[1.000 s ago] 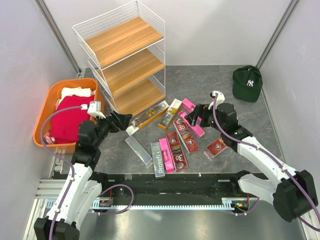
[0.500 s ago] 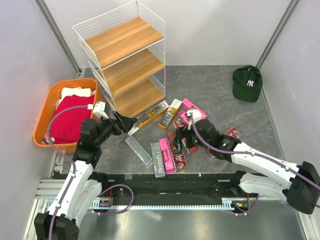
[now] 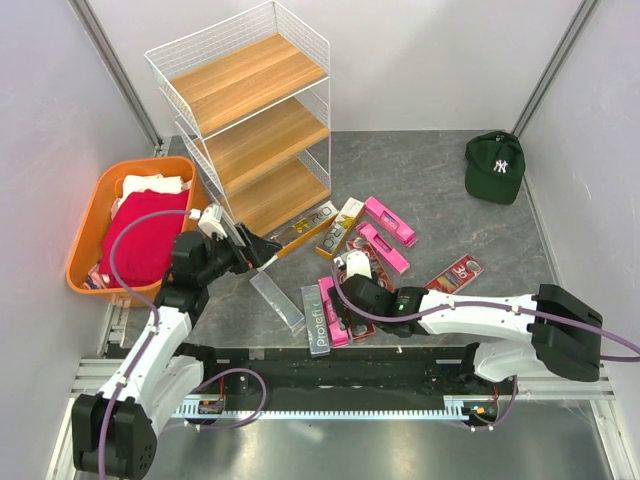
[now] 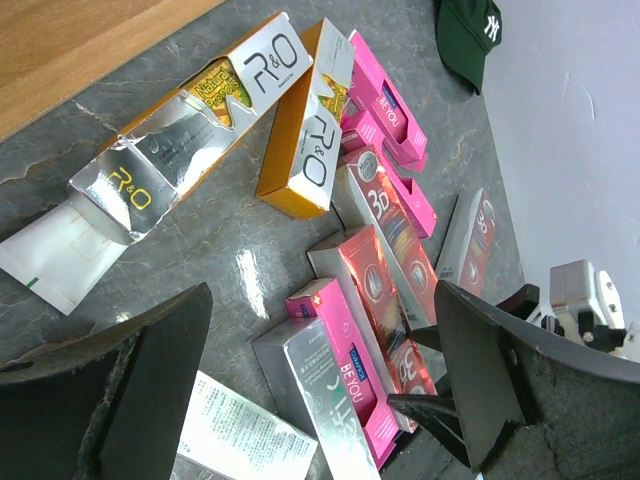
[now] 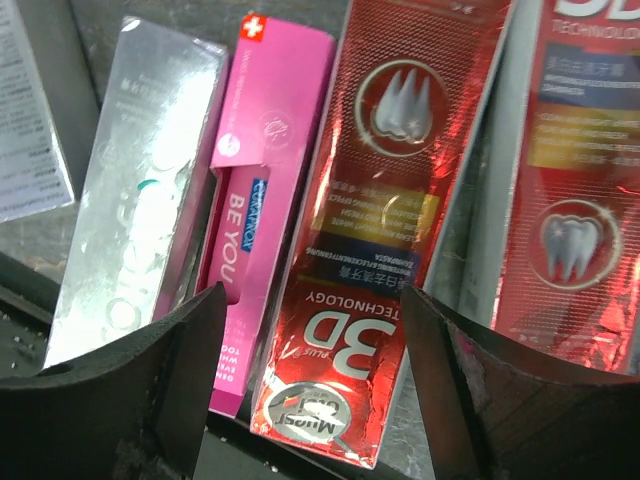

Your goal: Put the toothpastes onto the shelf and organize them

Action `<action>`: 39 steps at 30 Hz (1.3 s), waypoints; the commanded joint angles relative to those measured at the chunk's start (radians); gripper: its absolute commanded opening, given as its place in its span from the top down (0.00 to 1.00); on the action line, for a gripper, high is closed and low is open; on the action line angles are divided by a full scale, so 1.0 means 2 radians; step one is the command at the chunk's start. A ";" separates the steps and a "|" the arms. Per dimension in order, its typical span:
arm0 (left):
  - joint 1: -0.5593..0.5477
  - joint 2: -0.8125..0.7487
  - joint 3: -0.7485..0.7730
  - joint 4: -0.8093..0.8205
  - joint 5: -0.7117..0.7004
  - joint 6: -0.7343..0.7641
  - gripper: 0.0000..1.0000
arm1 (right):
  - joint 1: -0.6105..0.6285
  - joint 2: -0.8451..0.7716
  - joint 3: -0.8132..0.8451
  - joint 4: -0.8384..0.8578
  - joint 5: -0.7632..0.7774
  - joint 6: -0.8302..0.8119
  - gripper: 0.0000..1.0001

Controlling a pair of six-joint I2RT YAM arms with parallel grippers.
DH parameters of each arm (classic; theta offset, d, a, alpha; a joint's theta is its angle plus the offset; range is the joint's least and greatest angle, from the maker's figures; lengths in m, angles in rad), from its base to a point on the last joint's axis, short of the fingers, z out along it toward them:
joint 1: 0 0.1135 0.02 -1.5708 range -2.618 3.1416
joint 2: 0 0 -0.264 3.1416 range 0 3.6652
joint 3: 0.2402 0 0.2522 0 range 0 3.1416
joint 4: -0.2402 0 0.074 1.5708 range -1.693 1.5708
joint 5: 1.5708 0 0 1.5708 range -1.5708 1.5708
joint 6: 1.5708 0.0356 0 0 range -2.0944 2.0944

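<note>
the shelf (image 3: 250,110) stands at the far left of the grey table (image 3: 420,170), three wooden boards in a white wire frame. the toothpaste boxes (image 3: 352,262) lie loose on the table, spread from the foot of the shelf towards the middle of the near edge.

the left claw (image 3: 263,247) hangs well above the table by the foot of the shelf, spread wide with nothing in it. in its wrist view the two dark fingers (image 4: 130,380) frame the pile from above. a gold box (image 4: 190,130) with a shiny silver end lies nearest the bottom board, and a second gold box (image 4: 315,130) lies just beside it at an angle. pink and red boxes lie beyond.

the right claw (image 3: 338,302) reaches across to the near end of the pile. it is also open and holds nothing. in its wrist view the fingers (image 5: 140,390) stand either side of the end of a dark red box (image 5: 370,200) lying flat. a pink box (image 5: 260,180) lies against one long side of it and another red box (image 5: 575,180) against the other. a silver box (image 5: 140,200) lies just beyond the pink one, and one finger sits over the ends of those two — whether the pads touch any box i cannot tell.

an orange basket (image 3: 88,215) with a red cloth (image 3: 145,240) in it sits left of the shelf. a dark green cap (image 3: 493,165) lies well apart at the far right.
</note>
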 commanded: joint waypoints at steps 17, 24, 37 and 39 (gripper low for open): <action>0.001 0.038 -0.013 0.040 0.031 -0.001 0.00 | 0.001 0.030 0.002 -0.009 0.068 0.025 0.33; 0.001 0.048 -0.011 0.044 0.040 -0.001 0.00 | 0.001 0.047 -0.001 0.016 0.034 0.035 0.31; -0.016 0.055 0.002 0.031 0.031 0.005 0.00 | 0.000 0.126 0.019 0.009 0.038 0.032 0.22; -0.025 0.056 0.005 0.026 0.023 0.010 0.00 | -0.003 0.124 0.017 0.009 0.041 0.031 0.24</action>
